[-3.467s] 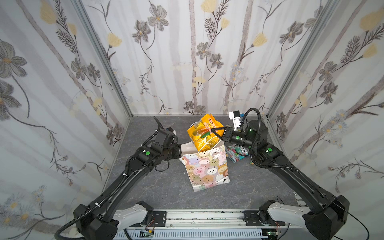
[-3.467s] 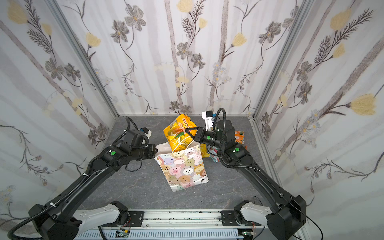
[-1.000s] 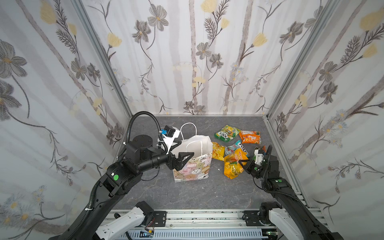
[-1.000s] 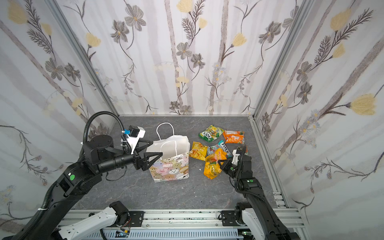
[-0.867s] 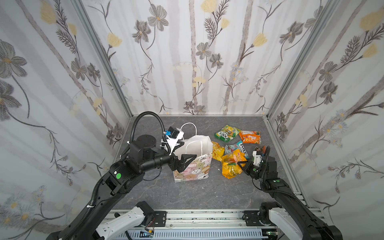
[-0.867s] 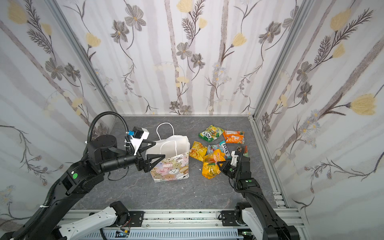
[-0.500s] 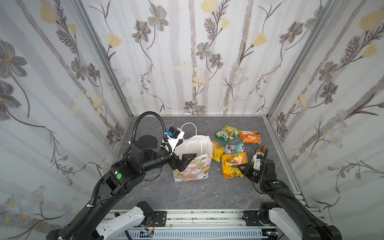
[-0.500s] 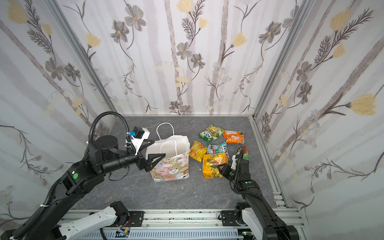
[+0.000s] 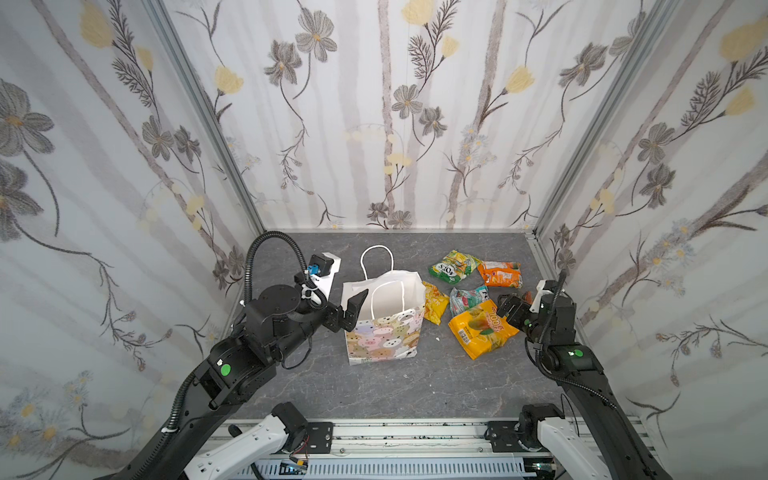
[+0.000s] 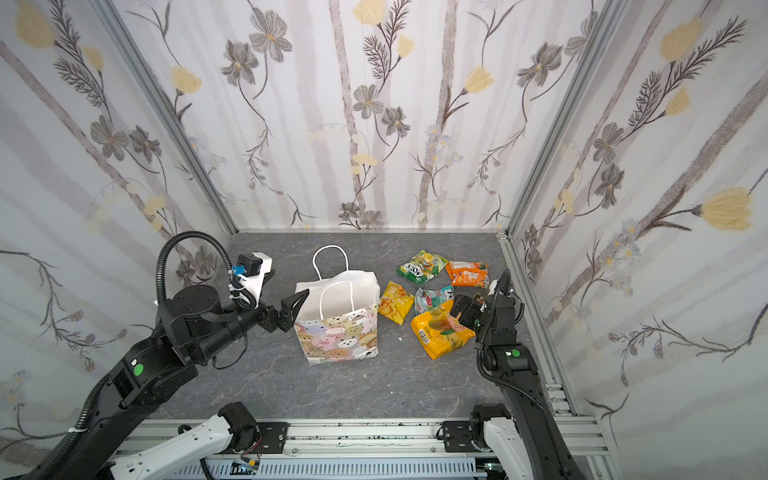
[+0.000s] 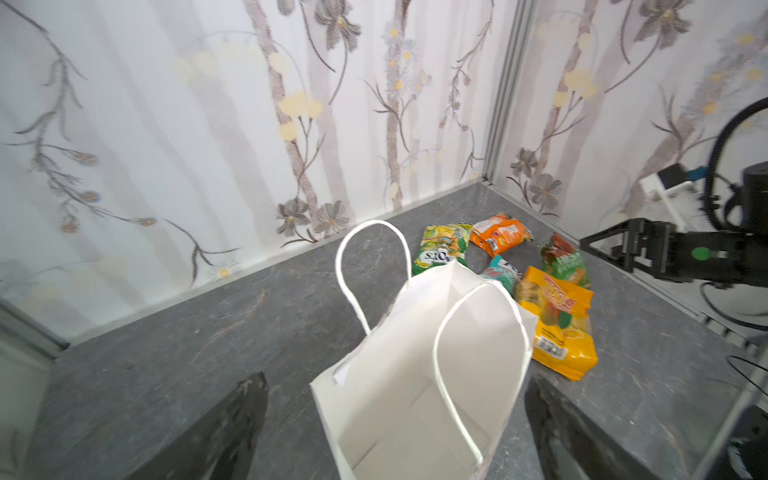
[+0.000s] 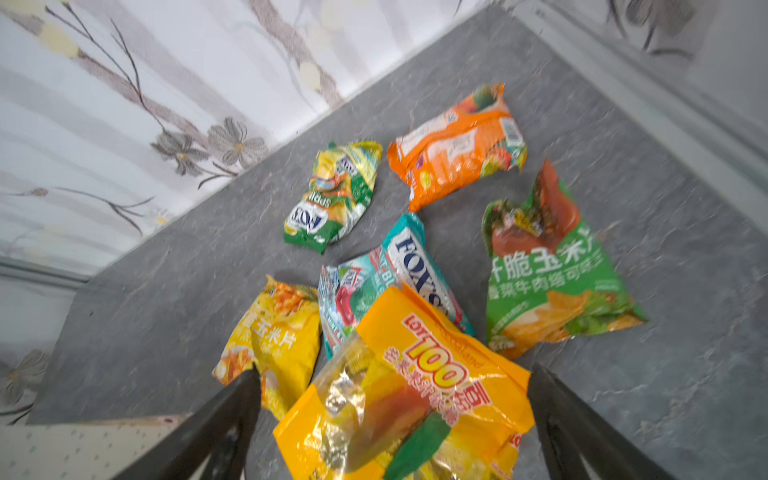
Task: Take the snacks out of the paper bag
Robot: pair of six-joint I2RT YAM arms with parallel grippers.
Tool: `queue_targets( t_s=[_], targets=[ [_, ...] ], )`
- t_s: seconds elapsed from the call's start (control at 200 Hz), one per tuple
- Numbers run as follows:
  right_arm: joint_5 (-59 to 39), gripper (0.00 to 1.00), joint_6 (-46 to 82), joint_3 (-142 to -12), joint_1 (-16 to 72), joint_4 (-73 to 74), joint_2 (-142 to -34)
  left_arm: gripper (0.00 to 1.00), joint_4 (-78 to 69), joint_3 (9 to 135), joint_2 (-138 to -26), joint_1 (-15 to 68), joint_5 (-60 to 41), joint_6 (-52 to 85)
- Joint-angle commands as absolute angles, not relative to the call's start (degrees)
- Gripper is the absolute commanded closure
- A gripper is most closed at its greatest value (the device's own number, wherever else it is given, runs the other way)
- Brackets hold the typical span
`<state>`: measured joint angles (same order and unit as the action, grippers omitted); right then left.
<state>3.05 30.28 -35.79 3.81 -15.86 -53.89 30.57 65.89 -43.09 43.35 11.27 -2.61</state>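
Six snacks (image 9: 469, 298) lie just beside the paper bag (image 9: 384, 320), which looks empty, though its floor shows only partly. The left gripper (image 9: 355, 309) at the bag's rim and the right gripper (image 9: 505, 309) over the mango packet (image 9: 482, 332) both gape. The packets are probably light, crinkly and slippery, so pinch a sealed edge.

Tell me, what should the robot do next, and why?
Probably lift the right fingers up and away. They stand open over the mango packet, which lies on the table with the other snack packets, and the paper bag looks empty inside, so nothing seems left to grab.
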Motion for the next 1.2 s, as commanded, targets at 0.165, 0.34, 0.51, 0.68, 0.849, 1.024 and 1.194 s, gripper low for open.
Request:
queue_targets(
  t_s=[0.165, 0.34, 0.51, 0.68, 0.849, 1.024, 1.194],
  targets=[
    [16.17, 0.01, 22.35, -34.73, 1.72, 5.04, -58.45, 0.0, 15.38, 53.38, -38.24, 41.47, 42.8, -7.19],
    [22.43, 0.01, 17.96, -25.2, 1.41, 27.11, -63.01, 0.0, 10.69, 44.2, -37.79, 32.34, 43.66, -4.22],
    [25.19, 0.01, 12.24, -17.07, 1.41, 47.52, -71.07, 0.0, 1.65, 33.95, -40.31, 23.95, 42.1, -2.7],
    [20.33, 0.01, 6.88, -8.1, 1.38, 76.39, -80.79, 0.0, -9.44, 24.52, -44.8, 17.01, 40.34, 2.68],
    [12.58, 0.0, 3.77, -10.87, 1.83, 71.88, -83.05, 0.0, -30.24, 12.78, -49.69, 12.26, 32.88, -0.83],
    [13.26, 0.0, 3.12, -10.68, 2.26, 75.73, -85.86, 0.0, -49.28, 9.14, -63.9, 9.21, 21.17, -2.36],
    [14.94, 0.0, 2.83, -10.37, 2.89, 76.17, -85.73, 0.0, -65.3, 12.88, -82.72, 5.8, 12.77, -2.68]
  ],
)
